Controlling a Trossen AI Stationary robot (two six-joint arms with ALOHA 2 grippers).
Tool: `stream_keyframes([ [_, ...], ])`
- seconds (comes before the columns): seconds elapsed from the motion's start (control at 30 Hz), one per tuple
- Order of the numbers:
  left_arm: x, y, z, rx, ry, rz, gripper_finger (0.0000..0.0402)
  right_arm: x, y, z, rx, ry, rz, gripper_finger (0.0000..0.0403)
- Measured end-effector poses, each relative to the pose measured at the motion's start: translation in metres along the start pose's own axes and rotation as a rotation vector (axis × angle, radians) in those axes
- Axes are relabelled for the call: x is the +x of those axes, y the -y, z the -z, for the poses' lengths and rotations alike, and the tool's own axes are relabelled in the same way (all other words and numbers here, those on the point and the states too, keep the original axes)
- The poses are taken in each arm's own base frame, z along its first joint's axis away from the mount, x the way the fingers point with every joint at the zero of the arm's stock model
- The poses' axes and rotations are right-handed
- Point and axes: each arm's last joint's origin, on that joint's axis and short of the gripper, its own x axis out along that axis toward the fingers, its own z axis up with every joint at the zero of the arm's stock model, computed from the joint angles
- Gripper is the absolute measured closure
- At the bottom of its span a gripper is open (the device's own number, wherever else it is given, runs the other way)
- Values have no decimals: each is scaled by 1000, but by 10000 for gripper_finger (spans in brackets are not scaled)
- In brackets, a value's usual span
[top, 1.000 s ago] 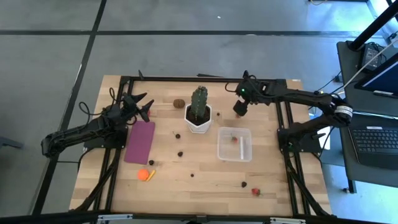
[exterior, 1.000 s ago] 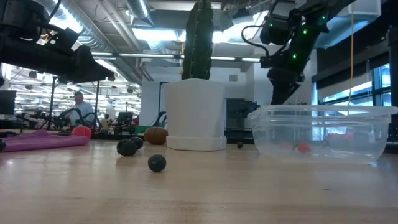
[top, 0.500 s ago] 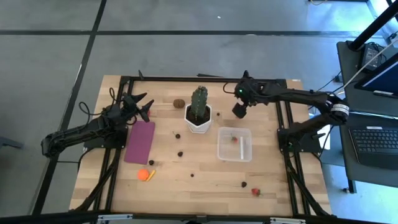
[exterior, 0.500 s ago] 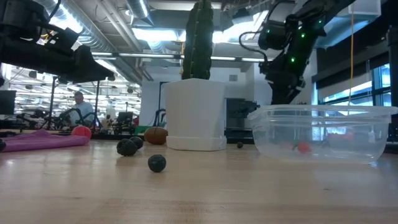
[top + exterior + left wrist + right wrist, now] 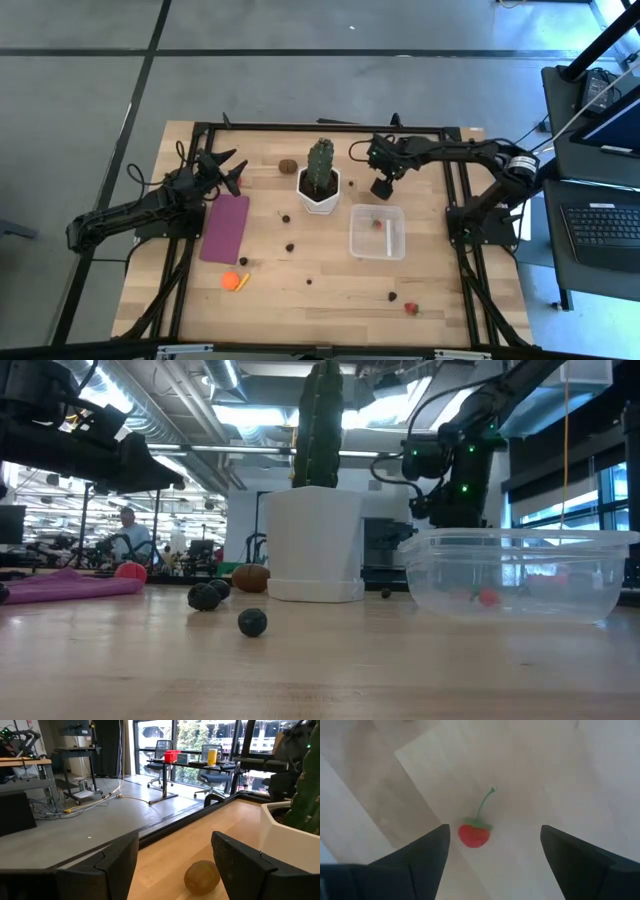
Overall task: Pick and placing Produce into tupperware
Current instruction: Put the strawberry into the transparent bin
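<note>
Your left end effector (image 5: 232, 172) waits open and empty left of the cactus (image 5: 320, 160), facing the kiwi (image 5: 202, 876). Right of the cactus, your right end effector (image 5: 492, 845) stands wide, empty, directly above a cherry (image 5: 474, 835), behind the tupperware (image 5: 378, 231).

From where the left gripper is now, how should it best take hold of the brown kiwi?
Grip the kiwi across its narrow middle, probably coming from the open left gripper: the oval's long axis points that way, clear of the white pot.
</note>
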Motion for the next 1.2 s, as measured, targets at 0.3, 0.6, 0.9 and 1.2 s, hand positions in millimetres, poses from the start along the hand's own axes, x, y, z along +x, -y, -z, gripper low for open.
stream_keyframes([
  [0.3, 0, 0, 0, 0, 0, 0, 157, 9, -1, 3, -21, -68, -38, 91],
  [0.6, 0, 0, 0, -1, 0, 0, 157, 11, -1, 2, -26, -61, -38, 91],
  [0.9, 0, 0, 0, -1, 0, 0, 157, 29, -2, 1, -24, -111, -35, 97],
  [1.2, 0, 0, 0, -2, 0, 0, 157, 32, -3, -1, -28, -106, -47, 179],
])
